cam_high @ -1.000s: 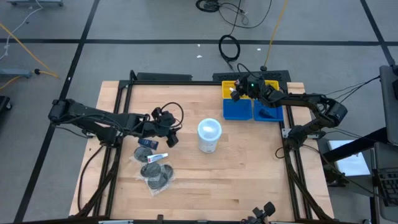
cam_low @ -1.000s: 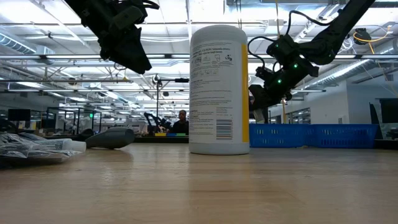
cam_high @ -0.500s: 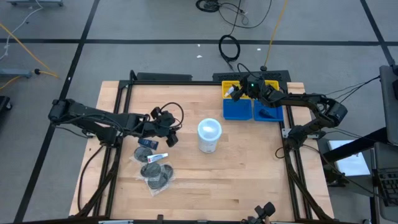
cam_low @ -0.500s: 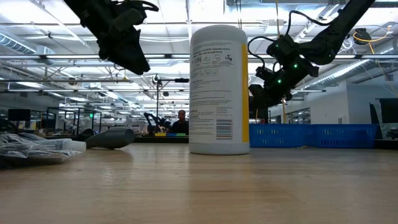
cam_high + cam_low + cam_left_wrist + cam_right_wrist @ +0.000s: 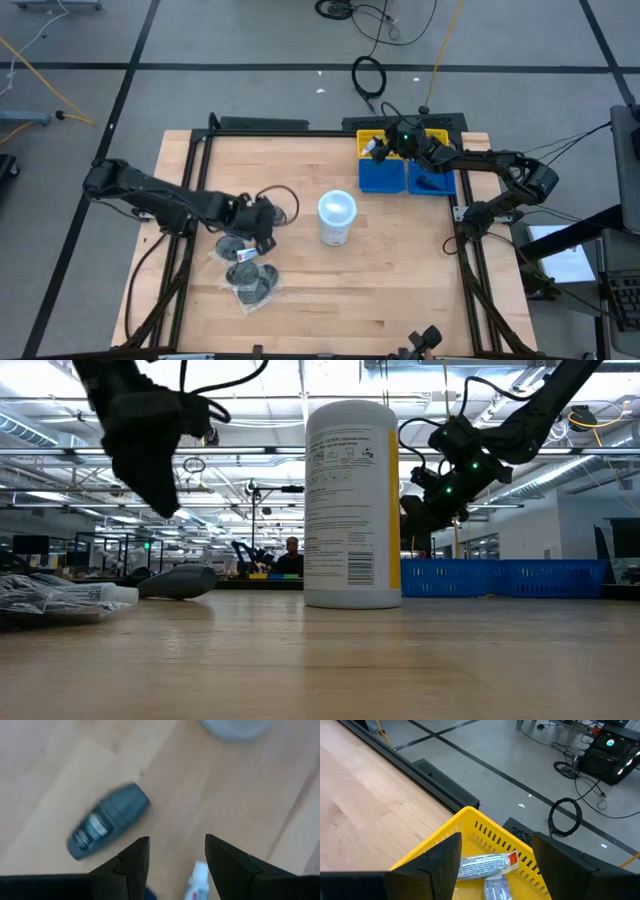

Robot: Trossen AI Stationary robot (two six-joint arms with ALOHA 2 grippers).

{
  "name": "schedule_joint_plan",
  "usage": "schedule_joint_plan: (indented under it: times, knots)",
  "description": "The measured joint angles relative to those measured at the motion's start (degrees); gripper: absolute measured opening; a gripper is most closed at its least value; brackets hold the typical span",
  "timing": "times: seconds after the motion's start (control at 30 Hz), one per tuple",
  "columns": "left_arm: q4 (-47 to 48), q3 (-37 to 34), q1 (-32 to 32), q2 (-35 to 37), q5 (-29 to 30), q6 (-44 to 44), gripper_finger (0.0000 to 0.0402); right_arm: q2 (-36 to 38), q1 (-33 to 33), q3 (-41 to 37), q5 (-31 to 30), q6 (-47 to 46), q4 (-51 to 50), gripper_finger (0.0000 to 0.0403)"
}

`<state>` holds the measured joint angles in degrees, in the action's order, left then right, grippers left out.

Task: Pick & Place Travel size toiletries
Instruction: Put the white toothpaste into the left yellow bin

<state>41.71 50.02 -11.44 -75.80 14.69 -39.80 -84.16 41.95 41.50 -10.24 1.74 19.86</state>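
A dark grey mini bottle (image 5: 107,820) lies on its side on the wooden table, and a small white tube with a whitish cap (image 5: 197,882) lies close by. My left gripper (image 5: 177,865) hangs open above them, pointing steeply down, with nothing between its fingers; in the high view my left gripper (image 5: 263,236) is left of the tub. Clear-wrapped dark discs (image 5: 250,283) lie nearer the front edge. My right gripper (image 5: 495,870) stands open over the yellow bin (image 5: 470,815), where white tubes (image 5: 482,865) lie.
A tall white tub with a pale blue lid (image 5: 337,217) stands upright mid-table, right of my left gripper. Blue bins (image 5: 384,176) sit beside the yellow bin at the far right. A black frame runs round the table's edges.
My left gripper has moved toward the table's near edge and down toward the toiletries, and has tipped to point more steeply down. My right arm has kept still over the yellow bin.
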Motion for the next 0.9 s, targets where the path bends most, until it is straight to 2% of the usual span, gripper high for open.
schedule_joint_plan:
  times: [0.13, 0.53, 0.9]
  knots:
    - [3.01, 0.00, -2.96, -3.01, -1.43, -2.36, 0.0186, 0.06, -0.62, 0.00, 0.03, 0.00, 0.06, 0.0238]
    - [3.61, 0.00, -9.59, -7.50, -4.11, -5.89, 0.0186, 0.54, -2.36, 0.00, -0.04, 0.46, 3.13, 0.0235]
    - [3.62, 0.00, -11.56, -13.71, -4.21, -4.37, 0.0186, 7.24, -5.11, -0.02, -0.04, -1.05, 3.81, 0.0232]
